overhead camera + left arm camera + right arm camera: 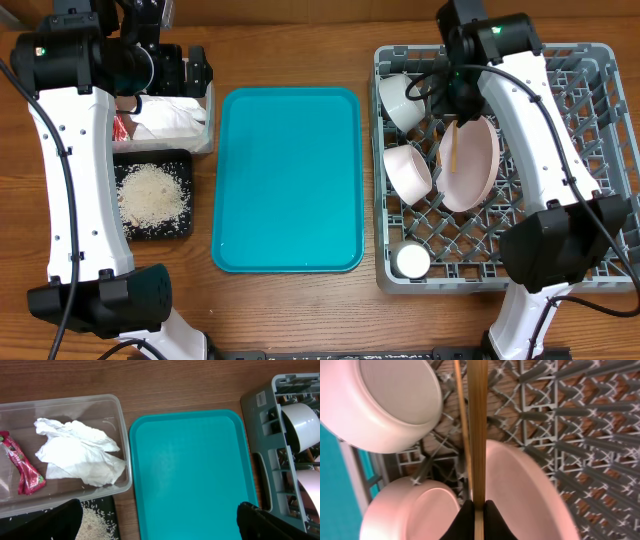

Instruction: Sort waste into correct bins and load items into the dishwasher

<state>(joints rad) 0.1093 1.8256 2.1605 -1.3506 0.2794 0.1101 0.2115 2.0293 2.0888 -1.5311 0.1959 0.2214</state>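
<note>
My right gripper [479,510] is shut on one wooden chopstick [478,430] and holds it over the grey dish rack [600,130], between a pink plate [470,165] and a pink bowl [407,170]. The chopstick shows as a thin stick in the overhead view. A white bowl [400,98] and a small white cup [411,261] also stand in the rack. My left gripper [160,525] is open and empty above the clear tub [120,435], which holds white tissues [75,455] and a red sauce packet [25,467]. The black tray [180,225] holds rice scraps [152,192].
A large teal serving tray [290,180] lies bare between the bins and the rack on the wooden table. The rack's right half [590,90] has free pegs.
</note>
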